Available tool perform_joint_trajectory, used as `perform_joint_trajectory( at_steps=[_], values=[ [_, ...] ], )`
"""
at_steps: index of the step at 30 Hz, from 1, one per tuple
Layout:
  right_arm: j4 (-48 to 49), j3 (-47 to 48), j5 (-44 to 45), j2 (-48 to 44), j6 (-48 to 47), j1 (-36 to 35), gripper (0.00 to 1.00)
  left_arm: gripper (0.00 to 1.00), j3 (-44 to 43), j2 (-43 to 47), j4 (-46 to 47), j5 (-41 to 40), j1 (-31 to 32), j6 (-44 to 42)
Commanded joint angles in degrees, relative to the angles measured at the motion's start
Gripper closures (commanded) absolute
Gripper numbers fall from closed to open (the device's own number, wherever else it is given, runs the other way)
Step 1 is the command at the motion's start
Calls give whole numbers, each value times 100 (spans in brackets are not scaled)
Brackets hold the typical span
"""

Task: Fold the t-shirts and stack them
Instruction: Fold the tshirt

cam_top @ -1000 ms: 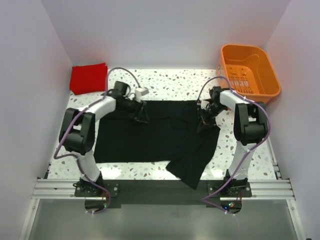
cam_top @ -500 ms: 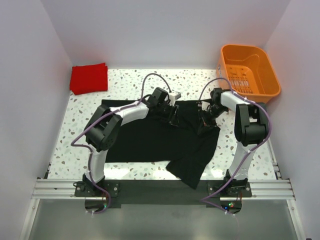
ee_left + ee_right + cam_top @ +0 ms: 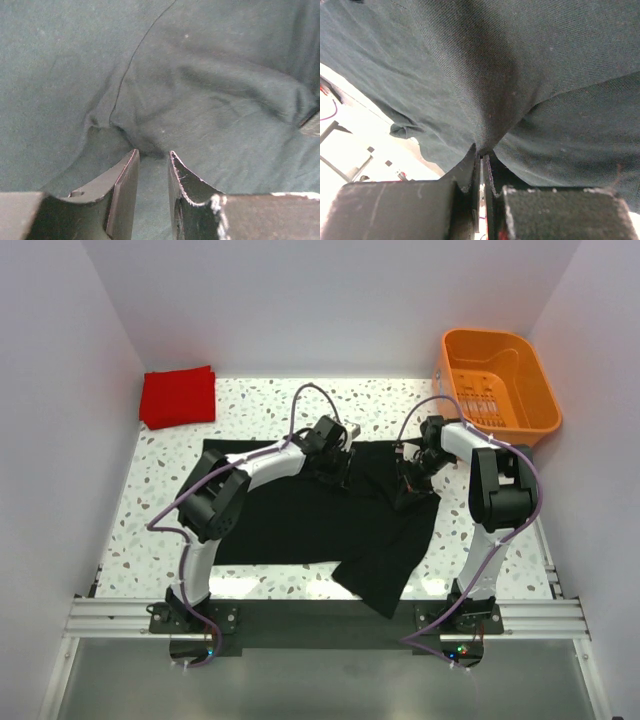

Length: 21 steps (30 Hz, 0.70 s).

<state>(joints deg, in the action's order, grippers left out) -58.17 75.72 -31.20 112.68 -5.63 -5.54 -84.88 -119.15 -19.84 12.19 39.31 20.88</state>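
The left gripper is down on the black t-shirt near its far edge, jaws a narrow gap apart, a pucker of cloth at their tips but not clearly clamped. The right gripper is closed tight on a pinch of the same shirt's right side. That shirt lies spread on the speckled table, and the red t-shirt sits folded in the far left corner, well apart.

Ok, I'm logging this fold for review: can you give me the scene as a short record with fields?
black t-shirt: spread on the speckled table, near right part bunched
red t-shirt: folded, far left corner
left gripper: jaws slightly apart, tips at a crease in the black t-shirt
right gripper: shut, pinching the black t-shirt near its far right edge
orange basket: far right corner
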Motion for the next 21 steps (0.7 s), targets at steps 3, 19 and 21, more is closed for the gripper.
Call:
perform_joint_trajectory(
  at_steps=[3,19,21],
  values=[
    [104,13,-106,-247,88,18,100,63,-283,-99,-187,-366,208,-14],
    [87,-23,-62,-308,79,18,100,94,-433,-126,-424,-568,253,-40],
    [34,4,-79,-343,53,18,100,100,-407,-3,-477,-577,244,-67]
  ],
)
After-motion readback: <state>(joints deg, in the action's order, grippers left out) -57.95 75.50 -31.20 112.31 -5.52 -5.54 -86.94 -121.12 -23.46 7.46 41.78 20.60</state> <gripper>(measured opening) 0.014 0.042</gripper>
